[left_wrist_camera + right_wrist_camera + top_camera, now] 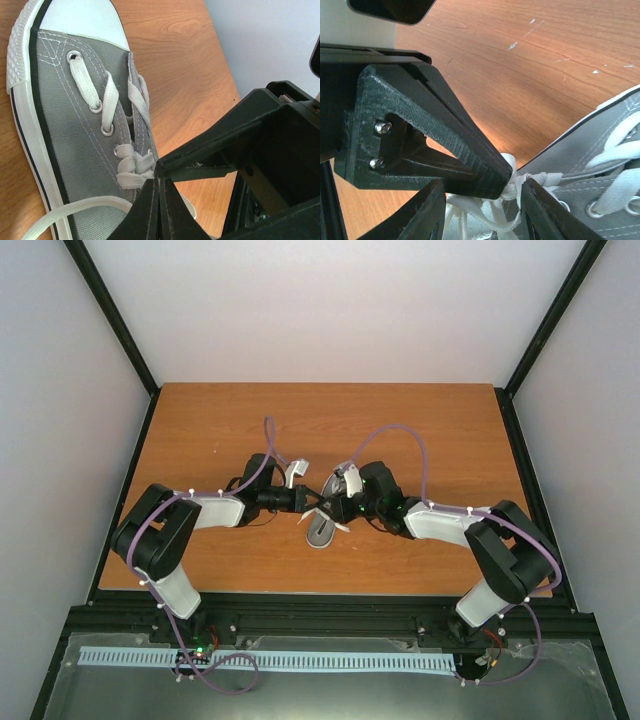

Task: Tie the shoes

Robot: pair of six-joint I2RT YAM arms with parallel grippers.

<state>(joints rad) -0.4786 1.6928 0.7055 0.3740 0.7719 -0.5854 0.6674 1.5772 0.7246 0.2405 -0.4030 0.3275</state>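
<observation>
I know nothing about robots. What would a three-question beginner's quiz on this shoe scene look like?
1. True or false: the sneaker has a white toe cap.
2. The left gripper is shut. The right gripper is: A) shut too; B) open, with laces between its fingers; C) out of view.
3. Fill in: the sneaker's canvas is ___ in colour.

Key: 1 true; 2 B; 3 grey.
</observation>
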